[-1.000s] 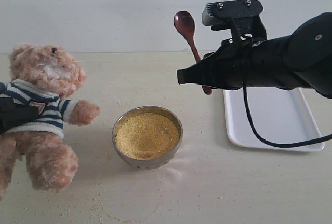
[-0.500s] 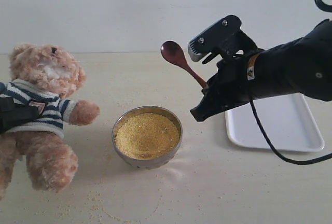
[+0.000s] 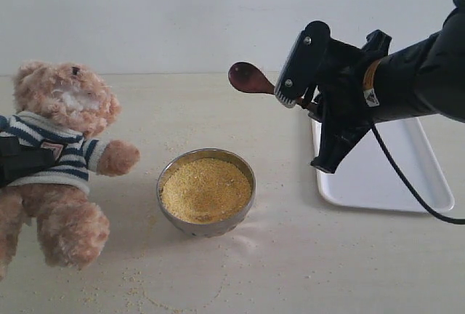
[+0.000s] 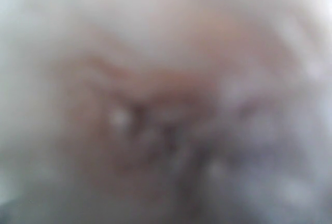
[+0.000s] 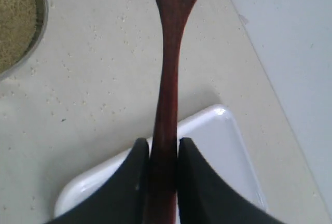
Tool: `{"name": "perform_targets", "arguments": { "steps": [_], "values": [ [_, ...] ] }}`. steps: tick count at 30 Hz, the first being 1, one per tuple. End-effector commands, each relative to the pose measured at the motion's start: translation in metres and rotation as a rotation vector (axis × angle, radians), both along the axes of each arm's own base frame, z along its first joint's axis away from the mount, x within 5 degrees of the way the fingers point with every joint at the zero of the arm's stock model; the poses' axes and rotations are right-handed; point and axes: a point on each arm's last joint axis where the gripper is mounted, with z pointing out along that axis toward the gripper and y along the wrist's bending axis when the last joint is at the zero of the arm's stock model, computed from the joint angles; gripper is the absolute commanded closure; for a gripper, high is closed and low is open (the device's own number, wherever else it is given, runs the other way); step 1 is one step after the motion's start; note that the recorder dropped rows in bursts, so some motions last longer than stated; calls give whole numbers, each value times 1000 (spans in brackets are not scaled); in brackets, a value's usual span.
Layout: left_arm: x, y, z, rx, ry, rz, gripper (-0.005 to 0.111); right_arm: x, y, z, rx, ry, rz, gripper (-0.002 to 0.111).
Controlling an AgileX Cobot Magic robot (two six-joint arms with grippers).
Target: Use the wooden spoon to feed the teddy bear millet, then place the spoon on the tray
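The teddy bear (image 3: 62, 139) leans at the far left, and the black left gripper (image 3: 20, 160) is clamped across its striped shirt. The left wrist view is only a blur of the teddy bear's (image 4: 155, 105) fur. A round metal bowl (image 3: 245, 205) heaped with millet (image 3: 205, 189) stands in the middle. My right gripper (image 3: 311, 102) is shut on the handle of the wooden spoon (image 3: 249, 79), held almost level in the air with its bowl toward the bear. In the right wrist view the wooden spoon (image 5: 168, 79) runs out from the right gripper (image 5: 165, 151), above a corner of the tray (image 5: 218, 146).
The white tray (image 3: 396, 179) lies at the right, partly under the right arm. Millet specks are scattered on the table around the bowl and in front of the bear. The metal bowl's rim (image 5: 40, 24) shows at one edge of the right wrist view.
The right arm has turned and drawn back to the right. The spoon has swung from upright down to nearly level. The bear and bowl have not moved.
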Motion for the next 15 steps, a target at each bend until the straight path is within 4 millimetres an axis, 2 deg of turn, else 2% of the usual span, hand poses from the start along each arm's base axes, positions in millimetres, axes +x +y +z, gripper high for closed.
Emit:
{"name": "perform_targets", "arguments": {
  "steps": [1, 4, 7, 9, 12, 15],
  "values": [
    [0, -1, 2, -26, -16, -2, 102, 5, -8, 6, -38, -64, -67, 109],
    [0, -1, 2, -26, -16, -2, 102, 9, -8, 12, 56, -110, -149, 109],
    [0, -1, 2, -26, -16, -2, 102, 10, -6, 15, 81, -139, -136, 109],
    [0, -1, 2, -26, -16, -2, 102, 10, -2, 16, 53, -171, -58, 109],
    [0, -1, 2, -26, -16, -2, 102, 6, 9, 17, -24, -228, 166, 109],
    [0, -1, 2, -26, -16, -2, 102, 5, 11, 17, -80, -254, 239, 109]
  ]
}}
